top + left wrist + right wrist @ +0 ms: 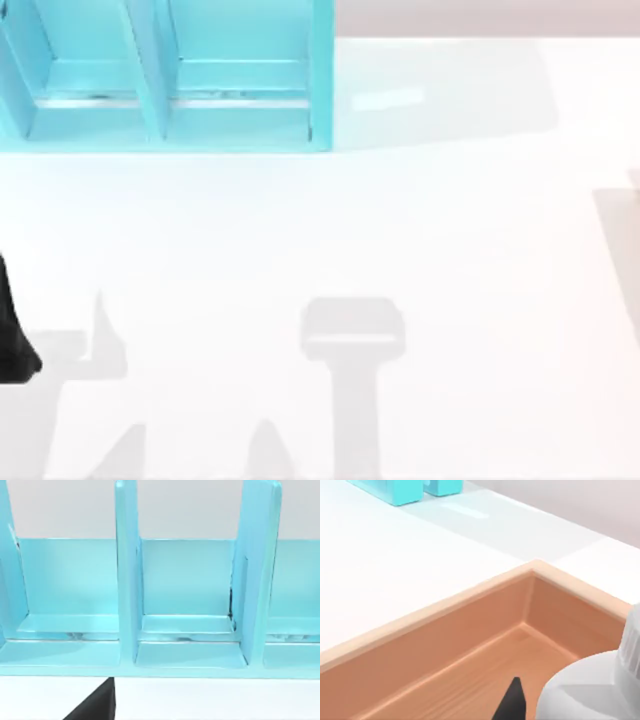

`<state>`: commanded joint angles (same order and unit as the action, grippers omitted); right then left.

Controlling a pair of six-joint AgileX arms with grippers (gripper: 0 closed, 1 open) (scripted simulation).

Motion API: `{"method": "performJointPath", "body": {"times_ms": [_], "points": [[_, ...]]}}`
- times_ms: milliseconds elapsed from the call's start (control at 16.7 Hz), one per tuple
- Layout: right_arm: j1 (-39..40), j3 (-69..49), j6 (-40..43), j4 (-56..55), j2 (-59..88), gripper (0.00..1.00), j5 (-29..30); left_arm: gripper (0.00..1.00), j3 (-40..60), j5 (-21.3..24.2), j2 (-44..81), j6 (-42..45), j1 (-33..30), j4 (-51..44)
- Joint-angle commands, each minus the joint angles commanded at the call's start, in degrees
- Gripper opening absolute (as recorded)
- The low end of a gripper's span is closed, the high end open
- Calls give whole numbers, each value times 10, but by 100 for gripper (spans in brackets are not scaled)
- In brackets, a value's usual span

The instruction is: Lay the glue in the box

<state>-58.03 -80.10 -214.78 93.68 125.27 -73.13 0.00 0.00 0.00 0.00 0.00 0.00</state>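
My right gripper hung over the one wooden box (pixel 445 645), the single glue (pixel 590 690) bottle just beneath the wrist, low inside the walls; whether the fingers gripped it I couldn't tell. Released tilted, it might roll against a wall or land upright. My left arm (pixel 12 340) idled before one blue rack (pixel 125 580).

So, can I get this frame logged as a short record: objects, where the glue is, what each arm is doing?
table: white table
rack: light-blue compartment rack, far left of the table
box: open wooden box
glue: white bottle body over the box floor; held or resting, cannot tell
left gripper: facing the rack's compartments
right gripper: above the box interior, beside the glue
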Motion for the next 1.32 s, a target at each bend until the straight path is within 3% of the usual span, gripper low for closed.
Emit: {"method": "performJointPath", "body": {"times_ms": [420, 780, 1140, 1320], "points": [[111, 72, -122, -203, -88, 0, -87, 100, 0, 0, 0, 0, 0, 0], [90, 101, -258, -292, -43, 0, -56, 100, 0, 0, 0, 0, 0, 0], [68, 109, -277, -293, -22, 0, -43, 100, 0, 0, 0, 0, 0, 0], [68, 109, -277, -293, -22, 23, -43, 100, 0, 0, 0, 0, 0, 0]]}}
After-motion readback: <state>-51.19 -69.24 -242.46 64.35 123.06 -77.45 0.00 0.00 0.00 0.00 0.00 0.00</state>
